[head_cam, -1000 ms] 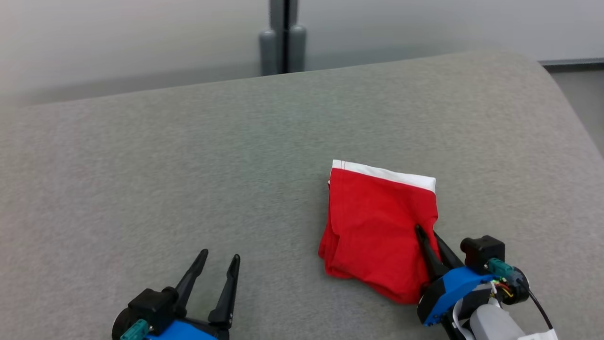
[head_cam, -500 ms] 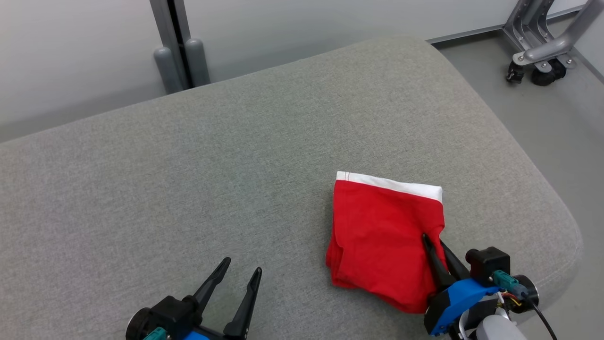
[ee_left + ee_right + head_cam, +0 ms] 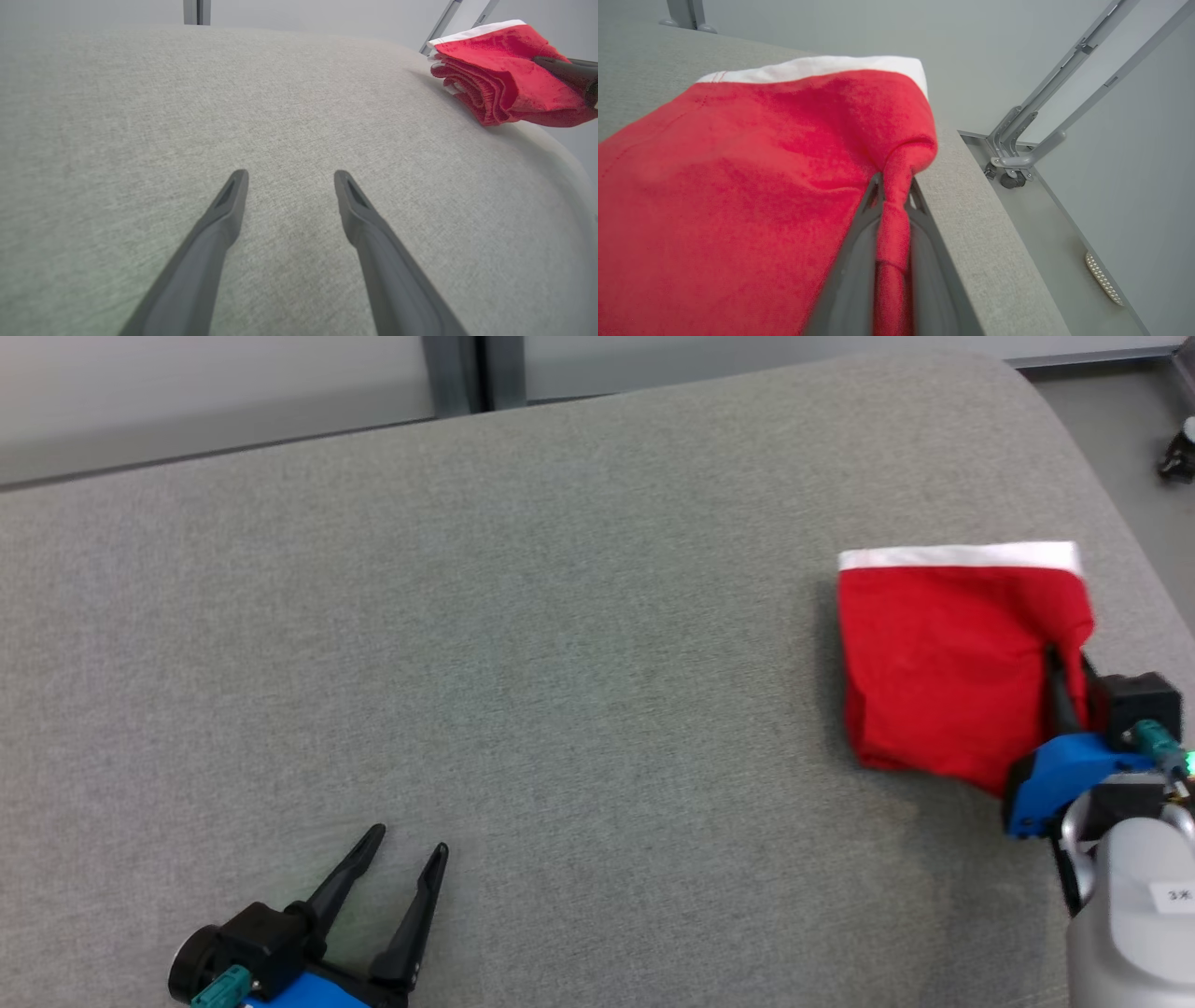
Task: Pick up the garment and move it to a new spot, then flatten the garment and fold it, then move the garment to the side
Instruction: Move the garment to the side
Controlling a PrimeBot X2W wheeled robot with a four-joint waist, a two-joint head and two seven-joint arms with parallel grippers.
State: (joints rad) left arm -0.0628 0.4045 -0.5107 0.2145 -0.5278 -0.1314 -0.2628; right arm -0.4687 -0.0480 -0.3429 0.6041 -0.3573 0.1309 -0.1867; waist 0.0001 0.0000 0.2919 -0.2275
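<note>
Red folded garment (image 3: 938, 663), white band along its far edge, lies near the right end of the grey fabric-topped table (image 3: 560, 616). I see my right tool (image 3: 1057, 658) pinching a bunch of cloth at the garment's right edge. My left tool (image 3: 407, 838) is spread over the near table, well apart from the garment.

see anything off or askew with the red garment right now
Nothing damaged. The folded red garment is close to the right edge of the padded surface, with one side bunched into a ridge in the right gripper.
</note>
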